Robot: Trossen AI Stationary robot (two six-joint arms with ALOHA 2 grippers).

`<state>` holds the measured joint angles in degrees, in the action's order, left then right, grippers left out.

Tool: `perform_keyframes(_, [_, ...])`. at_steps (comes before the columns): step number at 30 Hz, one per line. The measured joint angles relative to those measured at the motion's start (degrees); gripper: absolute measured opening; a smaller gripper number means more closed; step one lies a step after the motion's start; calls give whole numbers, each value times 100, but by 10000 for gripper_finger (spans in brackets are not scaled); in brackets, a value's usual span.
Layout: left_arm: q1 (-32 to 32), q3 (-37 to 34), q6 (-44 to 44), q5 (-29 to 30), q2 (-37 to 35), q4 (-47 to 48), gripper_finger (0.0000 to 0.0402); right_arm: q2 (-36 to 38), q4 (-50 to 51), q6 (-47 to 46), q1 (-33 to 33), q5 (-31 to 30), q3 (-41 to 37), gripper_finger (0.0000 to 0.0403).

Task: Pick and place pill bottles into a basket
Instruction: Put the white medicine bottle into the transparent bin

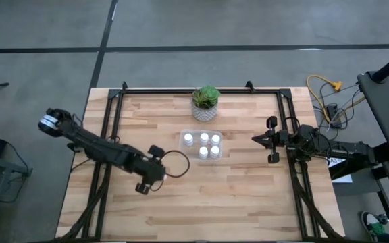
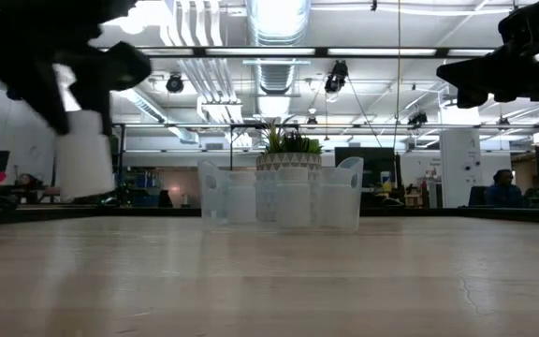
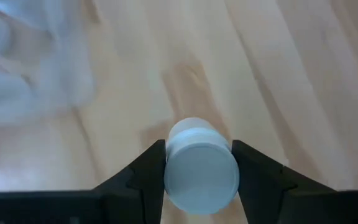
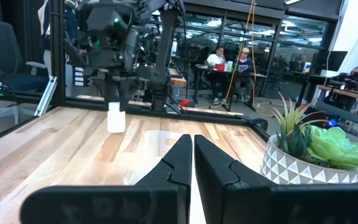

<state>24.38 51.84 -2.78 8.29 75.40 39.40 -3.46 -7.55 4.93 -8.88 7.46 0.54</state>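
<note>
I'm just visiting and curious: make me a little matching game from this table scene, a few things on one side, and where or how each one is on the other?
Things:
1. left gripper
2. right gripper
3. basket
4. potted plant

States:
a. holds several pill bottles
b. shut, holding nothing
c. stands at the table's far edge
d. shut on one pill bottle

Pairs: 1-d, 2-b, 3-a, 4-c

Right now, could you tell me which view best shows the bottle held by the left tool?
The left wrist view: the bottle is at its lower middle, clamped between both fingers. The low view and right wrist view show it smaller, hanging above the table; the high view hides it.
</note>
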Motion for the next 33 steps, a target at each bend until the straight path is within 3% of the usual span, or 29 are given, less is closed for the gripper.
perform_keyframes(6, [-503,643,1141,4,319,3,141,-2,1,0,0,0,0,9])
perform_keyframes(13, [-784,1447,2239,40,1223,24,141,-4,4,0,-1,0,0,9])
perform_keyframes(20, [-1020,2179,2694,66,1931,91,141,-4,0,0,0,0,0,9])
perform_keyframes(33, [-1514,2631,3017,331,1923,365,141,-4,2,0,-2,0,0,9])
